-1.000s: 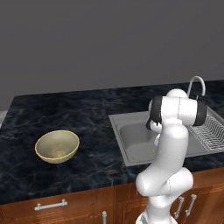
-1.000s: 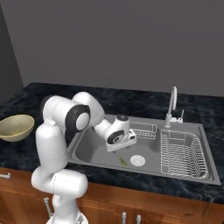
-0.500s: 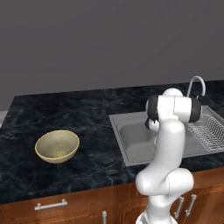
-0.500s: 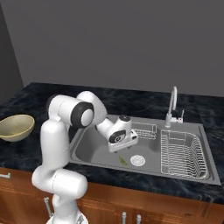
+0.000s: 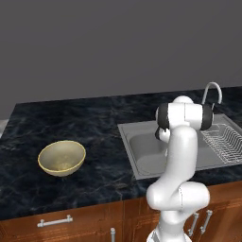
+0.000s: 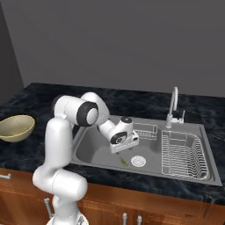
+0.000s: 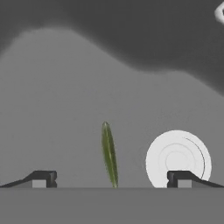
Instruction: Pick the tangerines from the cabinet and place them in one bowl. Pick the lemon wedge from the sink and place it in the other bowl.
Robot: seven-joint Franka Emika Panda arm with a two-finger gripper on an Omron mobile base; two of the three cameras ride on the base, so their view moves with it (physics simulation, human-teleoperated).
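- The tiny pale yellow-green lemon wedge (image 7: 109, 154) lies on the floor of the rectangular stainless-steel sink (image 6: 94, 145), just beside the round white drain (image 7: 177, 158).
- The two-finger gripper (image 6: 124, 150) hangs right over it, jaws spread fully wide and holding nothing; the wedge sits between the fingertips (image 7: 43, 179).
- It looks light, thin, probably slippery, so pinching across its narrow sides seems safest.
- Compared with a second ago, the hand has dipped slightly lower toward the wedge; jaws haven't changed.
- The tan-yellow round bowl (image 5: 61, 157) waits on the dark marble worktop (image 5: 94, 123).

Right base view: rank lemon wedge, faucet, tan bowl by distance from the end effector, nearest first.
1. Lemon wedge, on the sink floor just under the open end effector.
2. Faucet, behind the basin at the back rim.
3. Tan bowl, on the counter at the far left edge.
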